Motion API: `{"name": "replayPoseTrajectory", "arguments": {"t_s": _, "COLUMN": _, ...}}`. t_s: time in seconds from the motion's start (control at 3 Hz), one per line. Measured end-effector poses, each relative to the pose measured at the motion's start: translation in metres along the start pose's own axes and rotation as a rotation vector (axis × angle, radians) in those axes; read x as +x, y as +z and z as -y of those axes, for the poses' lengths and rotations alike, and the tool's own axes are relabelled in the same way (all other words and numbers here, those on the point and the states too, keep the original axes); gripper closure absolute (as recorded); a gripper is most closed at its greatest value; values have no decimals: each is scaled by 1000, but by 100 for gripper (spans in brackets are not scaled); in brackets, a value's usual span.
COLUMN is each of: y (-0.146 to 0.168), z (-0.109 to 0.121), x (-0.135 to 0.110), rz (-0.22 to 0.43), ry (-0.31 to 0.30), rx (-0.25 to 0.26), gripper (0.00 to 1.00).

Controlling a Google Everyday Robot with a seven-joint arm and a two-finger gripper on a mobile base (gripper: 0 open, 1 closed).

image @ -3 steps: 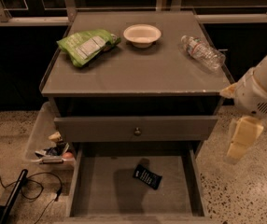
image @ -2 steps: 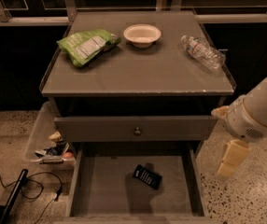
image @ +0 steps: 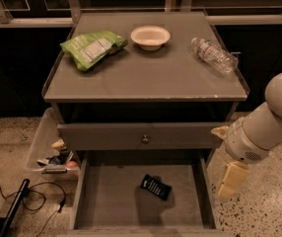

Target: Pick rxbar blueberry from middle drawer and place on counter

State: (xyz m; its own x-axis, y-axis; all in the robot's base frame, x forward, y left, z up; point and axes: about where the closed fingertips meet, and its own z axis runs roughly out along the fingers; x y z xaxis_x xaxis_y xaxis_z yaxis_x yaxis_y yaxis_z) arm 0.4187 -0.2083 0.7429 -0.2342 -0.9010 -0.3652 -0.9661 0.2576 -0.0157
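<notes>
The rxbar blueberry, a small flat dark bar with white print, lies tilted on the grey floor of the open middle drawer, a little right of its centre. The counter is the flat grey cabinet top above. My gripper hangs at the right of the drawer, outside its right wall, on a white arm coming from the right edge. It is apart from the bar and above floor level.
On the counter lie a green snack bag at back left, a white bowl at back centre and a clear plastic bottle at right. A closed drawer front with a round knob sits above. A bin of clutter and cables are at left.
My arm and gripper have moved lower and slightly left, closer to the drawer's right side. The bar and the counter items have not moved.
</notes>
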Motion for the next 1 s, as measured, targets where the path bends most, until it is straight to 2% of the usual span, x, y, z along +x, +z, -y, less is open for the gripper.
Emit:
{"name": "replayPoseTrajectory", "arguments": {"t_s": 0.33, "y": 19, "z": 1, "x": 5, "rz": 36, "ry": 17, "rx": -14, "gripper": 0}}
{"name": "replayPoseTrajectory", "arguments": {"t_s": 0.67, "y": 76, "z": 10, "x": 26, "rz": 71, "ry": 53, "rx": -32, "gripper": 0}}
{"name": "replayPoseTrajectory", "arguments": {"t_s": 1.0, "y": 139, "z": 25, "x": 48, "rz": 146, "ry": 109, "rx": -5, "gripper": 0}}
